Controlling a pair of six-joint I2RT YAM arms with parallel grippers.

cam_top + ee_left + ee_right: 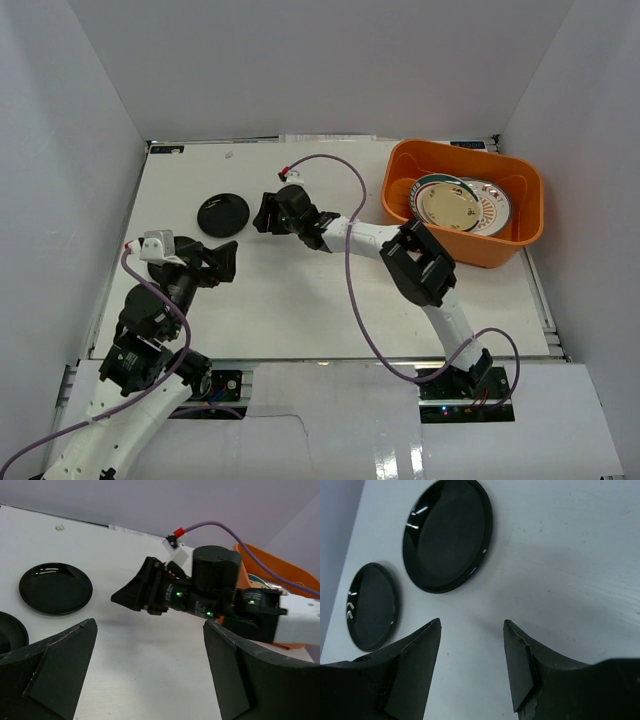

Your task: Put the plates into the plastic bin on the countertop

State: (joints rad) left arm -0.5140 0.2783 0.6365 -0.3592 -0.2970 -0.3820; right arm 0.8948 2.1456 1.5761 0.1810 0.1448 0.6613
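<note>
Step in hand, as I read it: pick up the nearer black plate [222,214], which lies flat on the desk [300,310] up and left of centre in the top view, and carry it to the plastic bin [480,250] at upper right. The right hand [472,623] is spread and holds nothing. In its wrist view the plate sits above and left of the fingertips, not between them, with bare desk in the gap. A second black plate [372,605] lies further left in that view, near the first but apart from it. The left hand [150,627] is spread wide and empty, raised at the left of the top view and pointed toward the right arm (idle, by my guess). The bin already carries a cream plate [447,203] with a patterned plate [492,205] partly under it. Note for the grasp: the plate is shallow, glossy and flat on the desk, so a pinch from straight above has little to bite. I would set one finger on the desk at the near rim, work it under the lip, bring the other over the top, and close on the rim only. Advance slowly, or the plate will likely skate toward its neighbour. Confirm a level lift before swinging right. Lower it onto the stack rather than dropping it.
</note>
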